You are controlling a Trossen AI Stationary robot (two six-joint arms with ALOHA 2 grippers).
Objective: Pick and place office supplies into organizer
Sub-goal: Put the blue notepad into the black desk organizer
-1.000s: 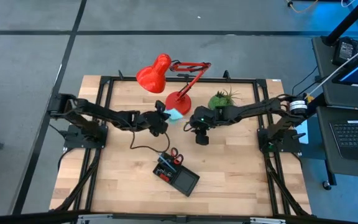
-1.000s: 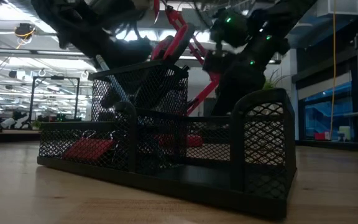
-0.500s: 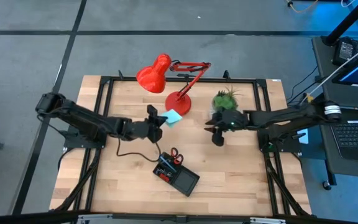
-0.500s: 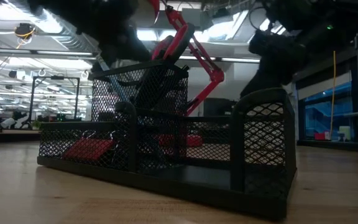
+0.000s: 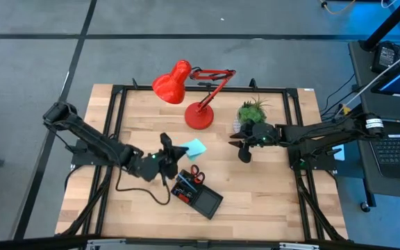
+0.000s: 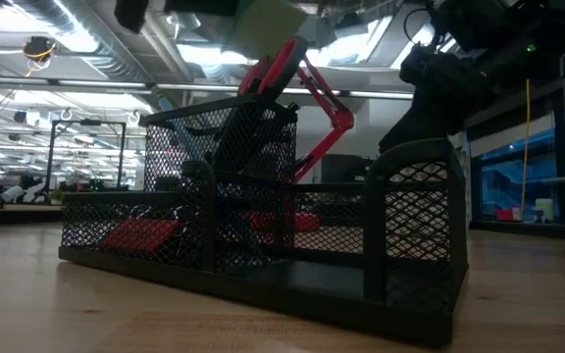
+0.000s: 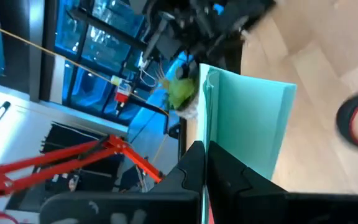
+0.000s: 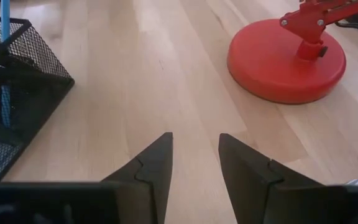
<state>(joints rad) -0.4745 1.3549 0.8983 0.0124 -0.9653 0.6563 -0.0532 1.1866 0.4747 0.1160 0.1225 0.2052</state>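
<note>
Looking straight down, the left gripper [image 5: 169, 151] sits near table centre, its fingers pressed together on the light blue sticky-note pad [image 5: 195, 147], which juts from the fingertips toward 2 o'clock. The organizer [image 5: 197, 194] lies on the table toward 5 o'clock from that gripper, its long axis running from about 10 to 4 o'clock, with the red-handled scissors [image 5: 196, 175] at its near end. The left arm is clearly the nearer one; the right gripper [image 5: 244, 148] waits well apart by the potted plant [image 5: 251, 111].

From table height, the organizer's mesh walls [image 6: 415, 211] fill the middle, and the pad [image 6: 265, 24] hangs above the tall mesh compartment, clear of it.

Through the left wrist camera, the pad [image 7: 247, 124] stands edge-on, pinched between the dark fingers [image 7: 219, 168].

Through the right wrist camera, the right gripper [image 8: 194, 152] has its fingers spread with nothing between them, over bare wood, the red lamp base [image 8: 284, 59] ahead and a corner of the organizer [image 8: 23, 56] off to one side.
</note>
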